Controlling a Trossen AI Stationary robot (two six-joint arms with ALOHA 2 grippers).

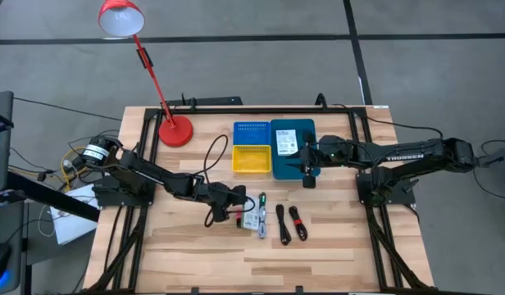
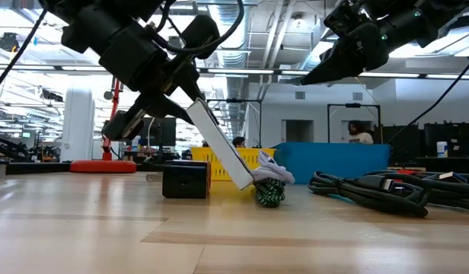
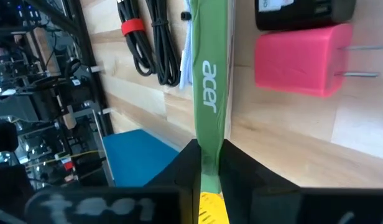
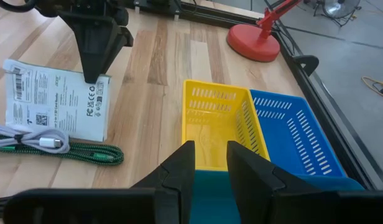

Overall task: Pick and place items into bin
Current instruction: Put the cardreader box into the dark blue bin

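My left gripper [image 1: 240, 206] [image 3: 209, 167] is shut on the white flat packet with black print [image 4: 58, 102], whose green edge reads "acer" [image 3: 209, 93]. Beside the packet lie a small red-pink block with prongs [image 3: 300, 59], a black block [image 2: 185, 179], a green braided cable [image 4: 86, 152] and two black cables, one with a red band [image 1: 290, 223]. My right gripper [image 1: 308, 172] [image 4: 210, 158] hangs open by a narrow gap, holding nothing, above the near edge of the teal bin [image 1: 292, 147]. My left gripper pinches the packet between its two fingers at the upper end [image 2: 195, 108], on the green edge [image 3: 209, 152]. The fingers slant down from the table's left. The packet sits tilted, and its lower end [image 2: 248, 181] rests on the table beside the green cable [image 2: 269, 192].
A yellow bin [image 1: 251, 158] and a blue bin [image 1: 251, 131] stand left of the teal bin. A red desk lamp [image 1: 175, 131] stands at the far left of the table. Bare wood lies along the near edge [image 1: 252, 262]. People show in the room behind [image 2: 360, 133].
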